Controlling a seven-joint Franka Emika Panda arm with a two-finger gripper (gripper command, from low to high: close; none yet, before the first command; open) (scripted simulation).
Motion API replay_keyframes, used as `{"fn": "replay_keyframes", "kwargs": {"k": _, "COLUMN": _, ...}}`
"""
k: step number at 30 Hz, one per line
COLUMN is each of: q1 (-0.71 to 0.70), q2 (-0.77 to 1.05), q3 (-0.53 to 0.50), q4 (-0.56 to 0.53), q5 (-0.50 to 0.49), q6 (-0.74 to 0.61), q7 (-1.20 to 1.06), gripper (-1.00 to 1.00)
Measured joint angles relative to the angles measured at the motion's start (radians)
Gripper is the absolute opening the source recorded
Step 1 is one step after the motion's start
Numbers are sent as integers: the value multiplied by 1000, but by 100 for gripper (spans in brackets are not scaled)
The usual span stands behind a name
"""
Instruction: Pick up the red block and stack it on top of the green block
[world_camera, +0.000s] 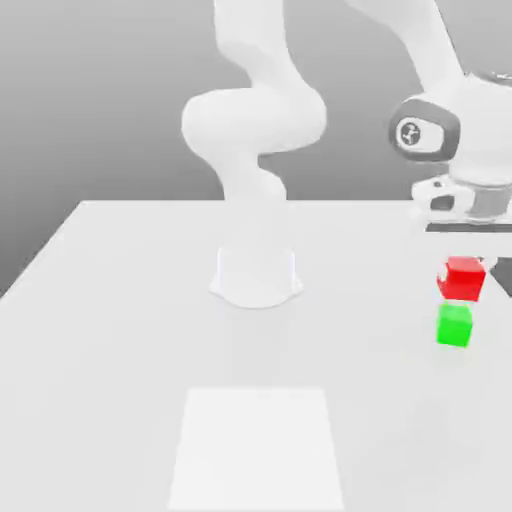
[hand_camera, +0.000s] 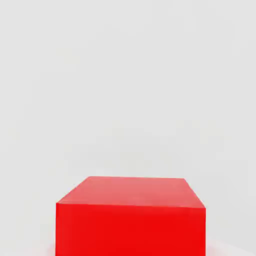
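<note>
Red block (world_camera: 463, 279) sits gripped between the fingers (world_camera: 442, 280).

No text, label, brand, number or sign can be read in either view (a small dark emblem is seen on the round joint cover (world_camera: 410, 134) of the robot arm (world_camera: 254, 120), but no lettering can be made out on it).

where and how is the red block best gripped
Probably by two opposite upright sides, coming straight down from above: the red block is a plain cube, its top looks roughly level, and its flat sides should give both fingers an even hold.
</note>
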Motion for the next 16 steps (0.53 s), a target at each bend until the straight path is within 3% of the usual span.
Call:
{"fn": "replay_keyframes", "kwargs": {"k": 6, "q1": -37, "q2": 100, "q3": 31, "q4": 1, "q5": -133, "q6": 91, "q7": 94, "gripper": -100}}
{"fn": "replay_keyframes", "kwargs": {"k": 14, "q1": -28, "q2": 265, "q3": -61, "q4": 10, "q5": -468, "q6": 201, "q7": 333, "gripper": -100}}
{"fn": "replay_keyframes", "kwargs": {"k": 15, "q1": -12, "q2": 285, "q3": -86, "q4": 12, "q5": -509, "q6": 213, "q7": 363, "gripper": 100}}
{"fn": "replay_keyframes", "kwargs": {"k": 16, "q1": -12, "q2": 285, "q3": -86, "q4": 12, "q5": -509, "q6": 213, "q7": 363, "gripper": 100}}
